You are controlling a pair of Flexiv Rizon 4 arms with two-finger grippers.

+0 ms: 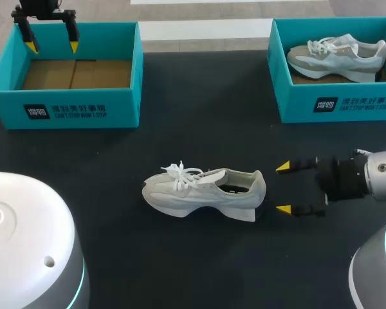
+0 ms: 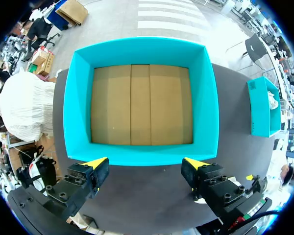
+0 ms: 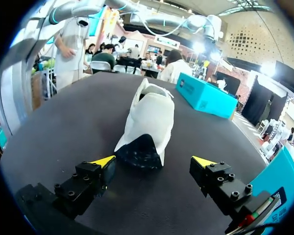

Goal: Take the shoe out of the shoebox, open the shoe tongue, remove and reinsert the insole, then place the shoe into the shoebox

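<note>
Black table [image 1: 199, 129] is seen beneath all; the shoe [image 1: 202, 192] is set upright near its middle, outside the box [image 1: 64, 96], heel turned toward the right gripper [image 1: 283, 188], whose fingers are spread wide just behind it, apart; the left gripper [image 1: 52, 46] is held wide open over the empty box; the shoe is judged light and soft-walled, stiffest at sole and heel, so the heel collar is best pinched
</note>
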